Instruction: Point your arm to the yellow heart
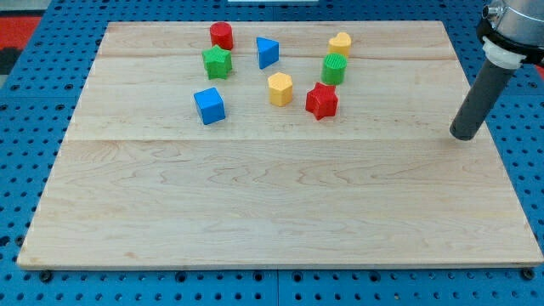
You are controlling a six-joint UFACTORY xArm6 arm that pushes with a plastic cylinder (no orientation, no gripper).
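The yellow heart (pixel 341 43) lies near the view's top, right of centre, just above the green cylinder (pixel 334 70). My tip (pixel 464 135) rests at the board's right edge, far to the right of and below the yellow heart, apart from all blocks. The dark rod rises from the tip toward the view's top right corner.
Other blocks cluster at the top centre: a red cylinder (pixel 222 36), a green star (pixel 218 62), a blue triangle (pixel 267 53), a blue cube (pixel 209 105), a yellow hexagon (pixel 280 88) and a red star (pixel 321 101). The wooden board (pixel 272 204) lies on a blue pegboard.
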